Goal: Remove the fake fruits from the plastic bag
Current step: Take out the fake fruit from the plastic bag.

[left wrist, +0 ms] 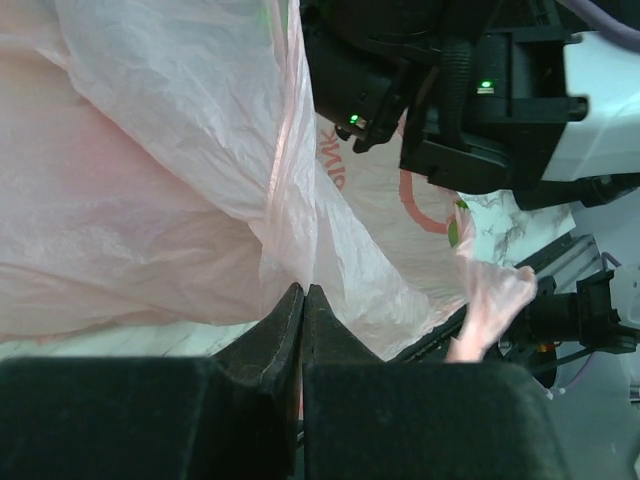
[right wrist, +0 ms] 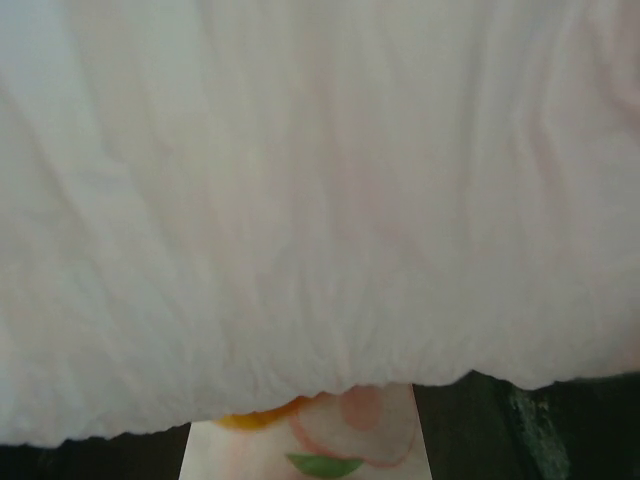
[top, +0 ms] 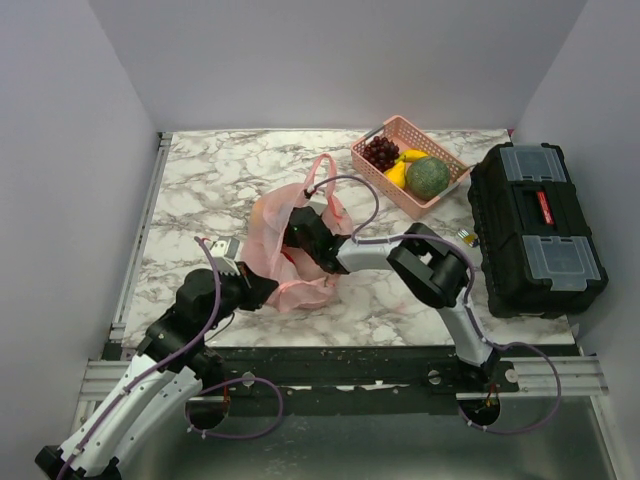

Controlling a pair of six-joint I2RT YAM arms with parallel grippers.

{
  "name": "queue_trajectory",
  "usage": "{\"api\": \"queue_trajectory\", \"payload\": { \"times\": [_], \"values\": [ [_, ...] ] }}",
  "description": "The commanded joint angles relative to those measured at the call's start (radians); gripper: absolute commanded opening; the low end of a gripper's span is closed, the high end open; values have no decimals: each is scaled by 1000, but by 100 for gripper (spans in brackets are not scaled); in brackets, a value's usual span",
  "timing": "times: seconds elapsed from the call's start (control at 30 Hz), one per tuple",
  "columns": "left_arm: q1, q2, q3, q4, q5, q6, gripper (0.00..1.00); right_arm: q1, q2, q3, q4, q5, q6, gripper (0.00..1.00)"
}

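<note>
The pink plastic bag [top: 283, 232] lies crumpled at the table's middle. My left gripper [top: 266, 291] is shut on the bag's near edge; in the left wrist view the jaws [left wrist: 303, 292] pinch a fold of the pink film [left wrist: 180, 170]. My right gripper [top: 300, 238] reaches into the bag's mouth. In the right wrist view the bag film [right wrist: 320, 200] covers almost everything. The dark fingers [right wrist: 90, 462] stand wide apart at the bottom, with printed film and a sliver of an orange fruit [right wrist: 258, 417] between them. Grapes [top: 380, 151], a banana [top: 401, 165] and a green melon [top: 428, 177] lie in the basket.
The pink lattice basket [top: 442, 153] stands at the back right. A black toolbox [top: 536, 226] sits on the table's right side. The right arm's body [left wrist: 480, 90] hangs just above the bag in the left wrist view.
</note>
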Motion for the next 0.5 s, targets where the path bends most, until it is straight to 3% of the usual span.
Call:
{"api": "queue_trajectory", "payload": {
  "times": [0.0, 0.17, 0.23, 0.47],
  "values": [
    [7, -24, 4, -4, 24, -4, 0, 2, 95, 36, -58, 2, -76, 73],
    [6, -42, 1, -12, 12, -5, 0, 3, 95, 29, -69, 65, -122, 46],
    [6, -41, 12, -34, -3, -3, 0, 2, 82, 26, -97, 118, -145, 42],
    [7, -45, 20, -51, -38, 5, 0, 2, -77, -100, -39, 208, -256, 11]
  ]
}}
